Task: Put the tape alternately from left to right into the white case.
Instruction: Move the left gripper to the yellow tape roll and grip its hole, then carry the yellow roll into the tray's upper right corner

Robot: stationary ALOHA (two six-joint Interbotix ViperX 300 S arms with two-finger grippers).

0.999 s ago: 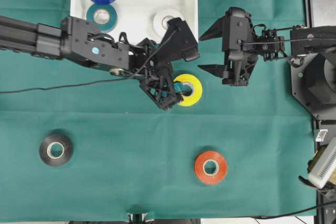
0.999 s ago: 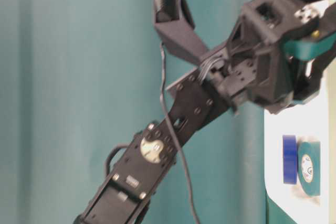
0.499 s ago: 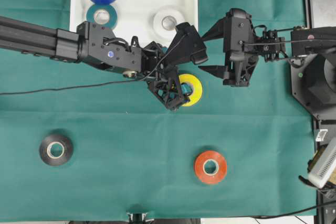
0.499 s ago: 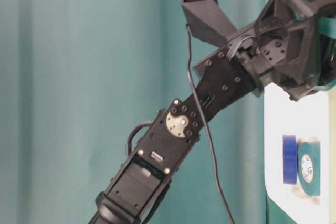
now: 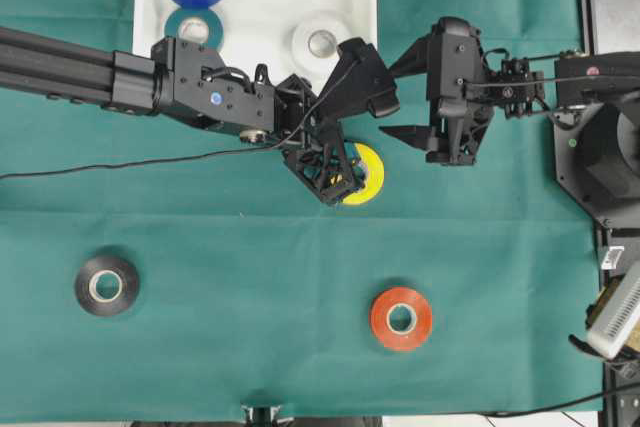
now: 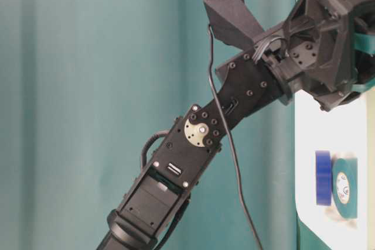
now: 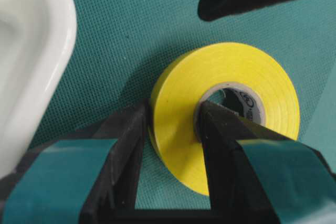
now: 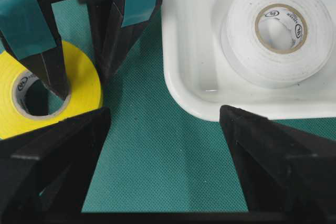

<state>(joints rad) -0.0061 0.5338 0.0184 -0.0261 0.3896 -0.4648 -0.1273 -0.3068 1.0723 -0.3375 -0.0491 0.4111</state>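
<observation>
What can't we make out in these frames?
- Overhead: left gripper covers about half the yellow roll.
- Table-level: left arm fills the view; black roll and red-orange roll out of frame, white case cut by the right edge.
- Left wrist: yellow roll lifted or resting, unclear.

green woven cloth (image 7: pixel 157 14) over the counter, matt, fine mesh texture. rounded white plastic case (image 8: pixel 189 82), glossy, smooth, catching highlights. yellow tape roll (image 7: pixel 231 77), smooth, slightly shiny, with a dull grey paper core. left hand (image 7: pixel 170 145): matt black plastic fingers (image 7: pixel 126 150) wrapped in matt teal tape strips.
</observation>
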